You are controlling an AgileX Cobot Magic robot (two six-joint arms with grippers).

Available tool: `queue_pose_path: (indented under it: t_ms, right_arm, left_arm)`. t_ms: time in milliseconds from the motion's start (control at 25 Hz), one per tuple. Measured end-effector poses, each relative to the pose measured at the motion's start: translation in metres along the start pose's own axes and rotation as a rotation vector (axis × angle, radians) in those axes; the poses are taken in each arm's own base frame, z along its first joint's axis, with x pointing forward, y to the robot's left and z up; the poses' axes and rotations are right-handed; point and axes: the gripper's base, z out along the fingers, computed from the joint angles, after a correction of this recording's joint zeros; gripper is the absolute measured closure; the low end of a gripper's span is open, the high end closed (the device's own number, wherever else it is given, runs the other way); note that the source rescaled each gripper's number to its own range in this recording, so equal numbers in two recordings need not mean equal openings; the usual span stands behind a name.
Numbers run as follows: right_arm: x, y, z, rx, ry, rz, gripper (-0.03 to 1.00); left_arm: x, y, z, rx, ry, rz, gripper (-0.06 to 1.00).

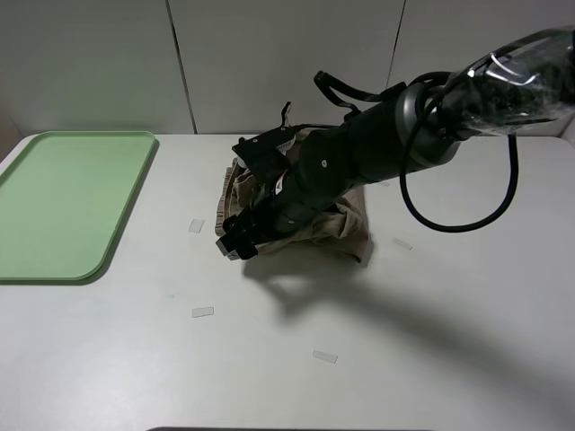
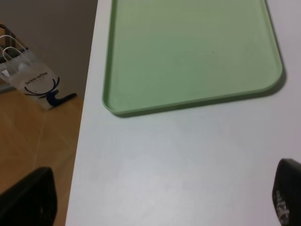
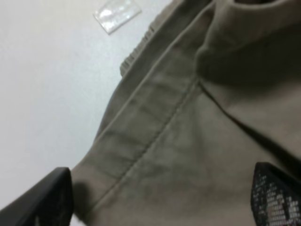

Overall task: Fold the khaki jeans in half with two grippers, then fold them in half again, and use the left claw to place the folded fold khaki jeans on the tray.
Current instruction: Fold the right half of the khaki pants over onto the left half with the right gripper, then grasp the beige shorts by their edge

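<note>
The khaki jeans (image 1: pixel 346 223) lie bunched at the middle back of the white table, partly hidden under my right arm. My right gripper (image 1: pixel 235 241) reaches across to their left edge. In the right wrist view it (image 3: pixel 160 202) stands open just above the khaki jeans (image 3: pixel 188 141), a seam and hem running between its black fingertips (image 3: pixel 42 197). The pale green tray (image 1: pixel 63 202) lies flat at the far left with nothing in it. My left gripper (image 2: pixel 160 197) hangs open over bare table just short of the tray (image 2: pixel 188 101); it does not show in the exterior view.
Small clear tape pieces (image 1: pixel 196 225) (image 1: pixel 203 312) (image 1: pixel 324 356) lie scattered on the table. One such tape piece (image 3: pixel 117 14) lies just off the cloth's edge. The table edge (image 2: pixel 82 155) runs beside the tray, with a white paper bag (image 2: pixel 33 80) on the wooden floor below.
</note>
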Motion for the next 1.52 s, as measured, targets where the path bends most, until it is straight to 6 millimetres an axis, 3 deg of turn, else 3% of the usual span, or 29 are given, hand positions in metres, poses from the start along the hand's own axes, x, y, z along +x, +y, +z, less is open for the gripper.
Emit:
queue_pose_path:
  t_ms: [200, 520, 680, 800, 1120, 1520]
  right_arm:
    - [-0.003, 0.001, -0.006, -0.003, -0.010, 0.002, 0.15]
    - [-0.033, 0.006, -0.053, -0.024, -0.084, -0.050, 0.15]
    - [-0.040, -0.006, -0.071, 0.000, -0.106, -0.069, 0.15]
    - [-0.044, -0.028, -0.084, 0.049, -0.108, -0.078, 0.15]
    - [-0.028, -0.118, -0.106, 0.263, 0.027, -0.043, 0.15]
    - [-0.011, -0.179, -0.160, 0.440, 0.064, 0.123, 0.15]
  left_arm:
    - [0.000, 0.000, 0.000, 0.000, 0.000, 0.000, 0.03]
    - [0.000, 0.000, 0.000, 0.000, 0.000, 0.000, 0.03]
    - [0.000, 0.000, 0.000, 0.000, 0.000, 0.000, 0.03]
    - [0.000, 0.000, 0.000, 0.000, 0.000, 0.000, 0.03]
    - [0.000, 0.000, 0.000, 0.000, 0.000, 0.000, 0.03]
    - [0.000, 0.000, 0.000, 0.000, 0.000, 0.000, 0.03]
